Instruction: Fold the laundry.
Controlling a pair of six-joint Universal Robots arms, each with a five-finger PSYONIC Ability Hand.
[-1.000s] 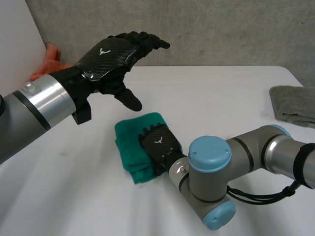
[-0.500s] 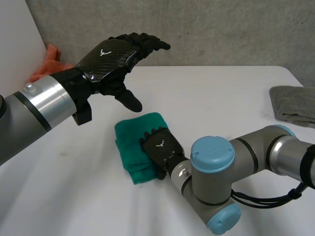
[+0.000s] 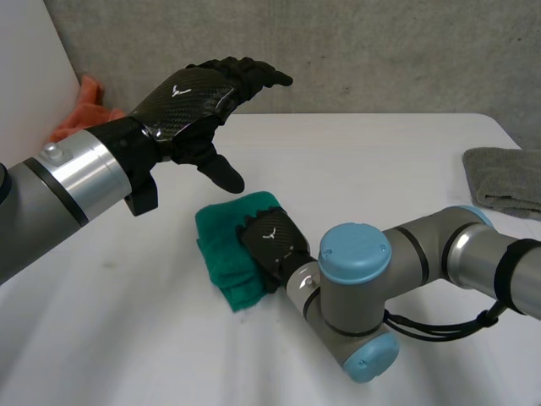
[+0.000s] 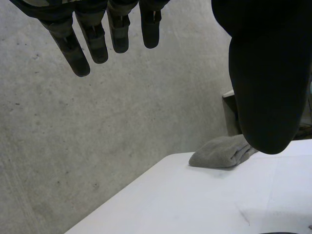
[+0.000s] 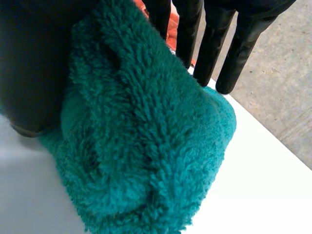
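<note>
The green towel (image 3: 220, 247) is lying under the right hand (image 3: 272, 241) — fingers straight, pressing down; the left hand (image 3: 190, 97) is hovering relaxed.

You have the towel (image 3: 220, 245) near the middle of the table (image 3: 372, 161), with the right hand (image 3: 272, 239) lying on its right part. The left hand (image 3: 190, 97) hangs in the air behind and left of the towel, well apart from it. A second towel (image 3: 505, 179) lies at the table's right edge, and a cloth (image 3: 84, 106) at its far left corner.
</note>
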